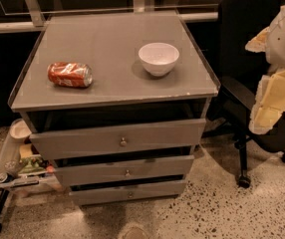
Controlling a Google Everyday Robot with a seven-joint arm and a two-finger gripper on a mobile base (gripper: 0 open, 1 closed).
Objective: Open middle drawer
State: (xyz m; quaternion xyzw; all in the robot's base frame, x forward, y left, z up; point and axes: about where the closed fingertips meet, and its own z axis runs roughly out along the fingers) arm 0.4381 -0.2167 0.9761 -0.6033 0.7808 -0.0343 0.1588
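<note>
A grey cabinet has three drawer fronts stacked under its top. The middle drawer is a wide shallow grey panel with a small round metal knob. It sits between the larger top drawer and the smaller bottom drawer. A dark gap shows above each front. My arm and gripper, white and yellowish, hang at the right edge in front of a chair. They are well right of the cabinet, above drawer height, and touch nothing.
On the cabinet top a red soda can lies on its side at left and a white bowl stands at right. A black office chair stands right of the cabinet. A cluttered low tray stands at left.
</note>
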